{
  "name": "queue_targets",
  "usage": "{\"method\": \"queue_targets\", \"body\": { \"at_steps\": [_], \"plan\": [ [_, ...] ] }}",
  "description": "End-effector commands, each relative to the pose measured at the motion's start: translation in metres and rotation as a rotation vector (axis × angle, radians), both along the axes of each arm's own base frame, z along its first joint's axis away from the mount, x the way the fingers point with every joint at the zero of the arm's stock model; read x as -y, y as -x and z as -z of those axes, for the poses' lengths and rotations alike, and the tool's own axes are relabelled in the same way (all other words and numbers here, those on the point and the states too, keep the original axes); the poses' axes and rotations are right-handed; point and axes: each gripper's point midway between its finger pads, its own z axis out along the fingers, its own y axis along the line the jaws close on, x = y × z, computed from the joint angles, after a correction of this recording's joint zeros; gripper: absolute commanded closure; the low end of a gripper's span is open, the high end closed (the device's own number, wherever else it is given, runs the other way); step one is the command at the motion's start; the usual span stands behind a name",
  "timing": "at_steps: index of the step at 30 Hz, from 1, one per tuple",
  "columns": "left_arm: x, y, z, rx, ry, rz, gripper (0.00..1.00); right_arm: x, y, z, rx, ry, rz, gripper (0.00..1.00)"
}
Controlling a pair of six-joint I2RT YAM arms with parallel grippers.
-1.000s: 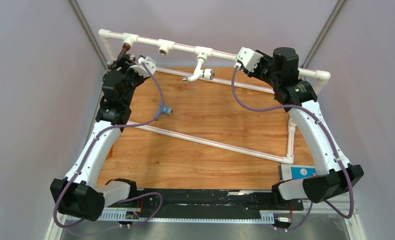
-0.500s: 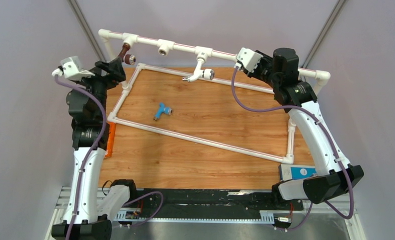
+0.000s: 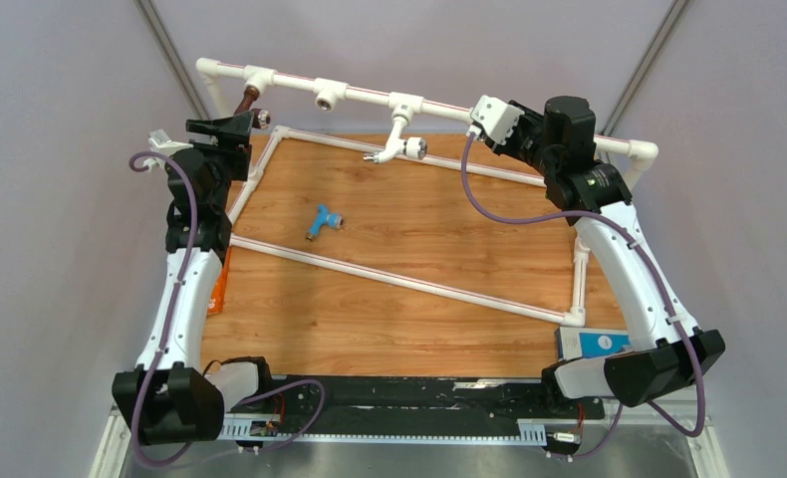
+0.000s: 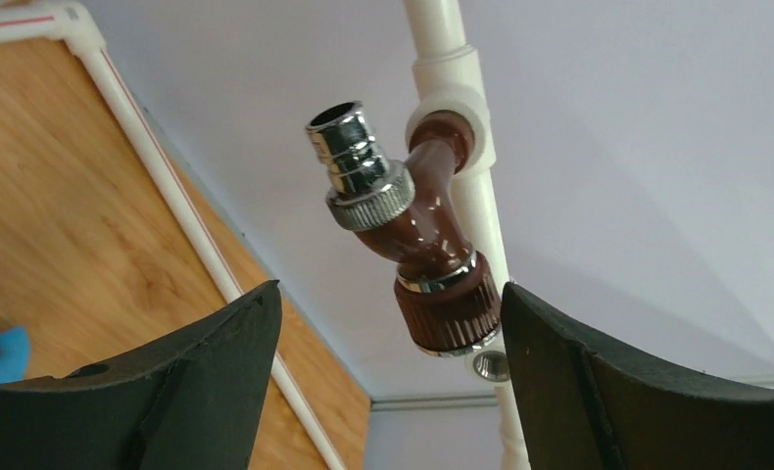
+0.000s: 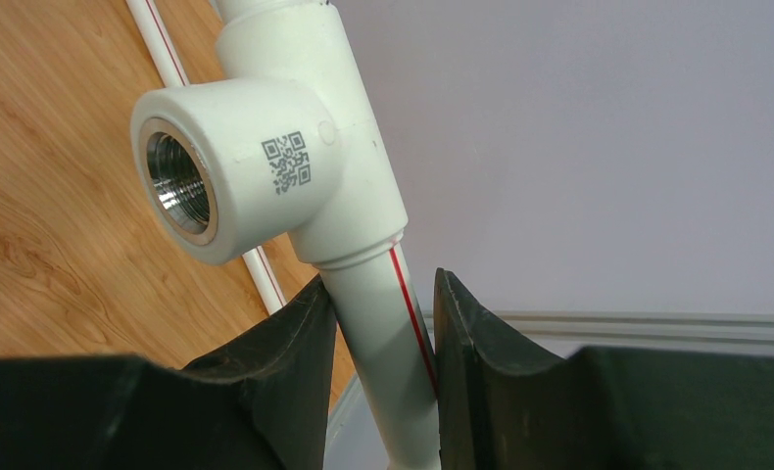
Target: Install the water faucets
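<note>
While brown faucet (image 4: 427, 245) sits threaded in end tee socket (image 4: 452, 122) at 11 o'clock of counter (image 3: 370, 339), left hand (image 4: 388, 286) gapes wide, faucet framed between its jaws. Right hand (image 5: 381, 284) clamps pipe (image 5: 383, 333) beside empty socket (image 5: 177, 186), 1 o'clock. Blue faucet (image 3: 322, 220) lies loose on counter. Likely next: close squarely on faucet body, twist about socket axis, brace pipe.

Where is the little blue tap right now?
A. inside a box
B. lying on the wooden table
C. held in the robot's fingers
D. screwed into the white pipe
B: the light blue faucet lies loose on the wooden table. The left gripper is open near the dark brown faucet, and the right gripper is clamped on the pipe frame.
</note>
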Motion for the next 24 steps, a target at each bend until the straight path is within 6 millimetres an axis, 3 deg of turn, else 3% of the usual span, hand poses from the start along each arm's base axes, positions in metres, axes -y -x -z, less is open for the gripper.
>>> {"method": "queue_targets", "body": {
  "at_steps": [1,4,5,11,13,14,16,19,22,23,24],
  "plan": [
    [0.0,-0.01,-0.029,0.126,0.127,0.024,0.14,-0.032,0.012,0.039,-0.166,-0.128,-0.072,1.0],
    [-0.008,-0.024,-0.024,0.157,0.145,0.006,0.18,-0.033,0.012,0.039,-0.166,-0.128,-0.073,1.0],
    [-0.011,-0.026,-0.031,0.205,0.149,0.003,0.22,-0.033,0.011,0.04,-0.168,-0.126,-0.072,1.0],
    [-0.022,-0.042,-0.027,0.299,0.206,-0.008,0.43,-0.032,0.01,0.042,-0.173,-0.123,-0.069,1.0],
    [-0.02,-0.051,-0.021,0.308,0.141,0.008,0.57,-0.033,0.01,0.041,-0.17,-0.123,-0.069,1.0],
    [-0.017,-0.051,-0.027,0.325,0.106,0.033,0.71,-0.033,0.009,0.042,-0.171,-0.123,-0.069,1.0],
    [-0.01,-0.054,-0.032,0.334,-0.02,0.059,0.86,-0.032,0.01,0.041,-0.168,-0.124,-0.067,1.0],
    [-0.002,-0.057,-0.031,0.31,-0.404,0.086,1.0,-0.032,0.011,0.041,-0.17,-0.123,-0.067,1.0],
    [0.008,-0.056,-0.023,0.229,-0.842,0.133,1.0,-0.032,0.011,0.038,-0.162,-0.124,-0.07,1.0],
    [0.003,-0.054,-0.006,0.157,-1.096,0.147,1.0,-0.032,0.011,0.038,-0.162,-0.124,-0.07,1.0],
    [0.01,-0.052,-0.005,0.134,-1.222,0.155,1.0,-0.032,0.011,0.037,-0.161,-0.125,-0.069,1.0]
  ]
}}
